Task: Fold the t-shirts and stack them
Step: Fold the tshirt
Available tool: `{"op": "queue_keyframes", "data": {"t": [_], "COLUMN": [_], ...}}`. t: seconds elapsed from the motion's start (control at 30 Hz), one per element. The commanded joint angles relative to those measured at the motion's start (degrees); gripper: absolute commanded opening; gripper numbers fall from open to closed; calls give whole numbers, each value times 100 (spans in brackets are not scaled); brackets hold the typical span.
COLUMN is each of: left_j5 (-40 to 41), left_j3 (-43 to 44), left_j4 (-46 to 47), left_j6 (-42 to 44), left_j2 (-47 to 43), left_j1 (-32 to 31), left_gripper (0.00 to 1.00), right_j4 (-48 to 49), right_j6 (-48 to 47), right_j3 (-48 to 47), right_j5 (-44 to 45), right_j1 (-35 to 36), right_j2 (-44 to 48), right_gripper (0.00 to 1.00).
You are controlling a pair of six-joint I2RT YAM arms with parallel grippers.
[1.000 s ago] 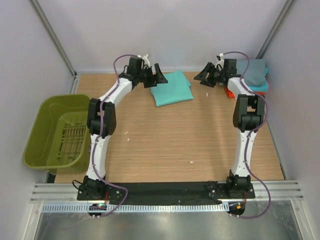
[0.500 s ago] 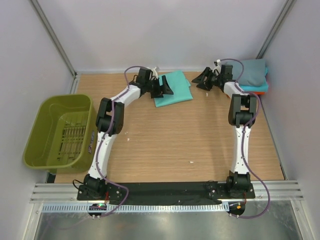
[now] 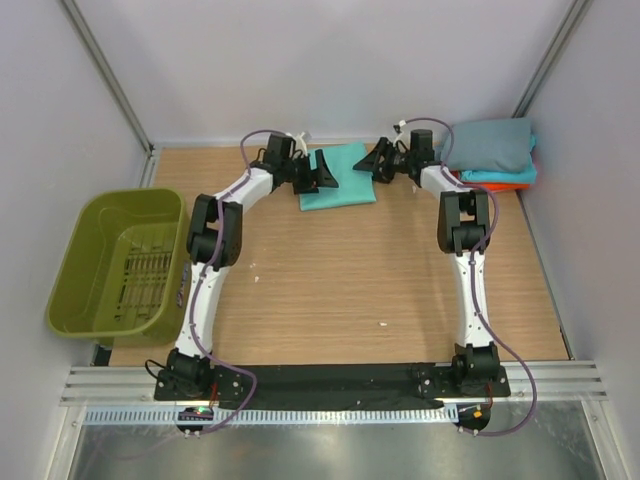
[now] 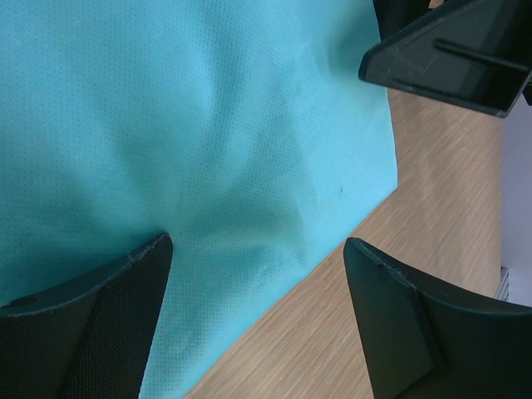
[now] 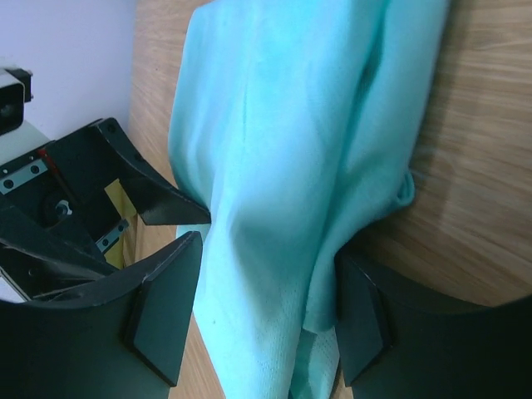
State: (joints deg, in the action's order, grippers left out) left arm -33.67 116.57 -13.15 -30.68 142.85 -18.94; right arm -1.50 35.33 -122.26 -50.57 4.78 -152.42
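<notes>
Left claw [image 4: 253, 245] and right claw [image 5: 268, 249] stood open around the folded mint shirt [image 3: 347, 182], which probably needed pinching next and lifting onto the pile [image 3: 490, 148].

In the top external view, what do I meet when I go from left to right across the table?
olive-green basket → left gripper → mint t-shirt → right gripper → stack of folded t-shirts

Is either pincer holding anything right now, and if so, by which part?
Nothing is gripped. The left pincer and right pincer both stand open, straddling opposite edges of the folded mint-green cloth t-shirt.
</notes>
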Motion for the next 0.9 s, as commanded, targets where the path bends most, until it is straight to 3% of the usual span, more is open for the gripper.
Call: {"op": "queue_keyframes", "data": {"t": [0.0, 0.1, 0.3, 0.33, 0.43, 0.53, 0.67, 0.87], "left_j5": [106, 168, 247, 256, 439, 816, 1493, 1671], "left_j3": [-108, -109, -109, -117, -74, 58, 410, -116], "left_j4": [-320, -346, -329, -364, -565, -1125, -2181, -3422], "left_j6": [255, 264, 325, 360, 509, 834, 2070, 2725], "left_j2": [-178, -169, -178, -187, -318, -661, -1284, -2268], "left_j1": [75, 75, 66, 66, 74, 83, 101, 110], "left_gripper": [86, 86, 86, 86, 86, 84, 81, 76], "right_j4": [-378, -439, -518, -562, -895, -1545, -2748, -3277], "right_j6": [17, -61, -184, -298, -657, -1307, -2931, -3655], "right_j3": [123, 228, 273, 255, 237, -8, -527, -404], "right_j5": [100, 187, 144, 187, 371, 661, 1459, 1962], "right_j1": [164, 173, 252, 269, 296, 261, 112, -380], "right_j2": [-254, -209, -139, -95, 115, 379, 931, 1671], "right_gripper": [66, 63, 38, 22, 1, 1, 1, 1]}}
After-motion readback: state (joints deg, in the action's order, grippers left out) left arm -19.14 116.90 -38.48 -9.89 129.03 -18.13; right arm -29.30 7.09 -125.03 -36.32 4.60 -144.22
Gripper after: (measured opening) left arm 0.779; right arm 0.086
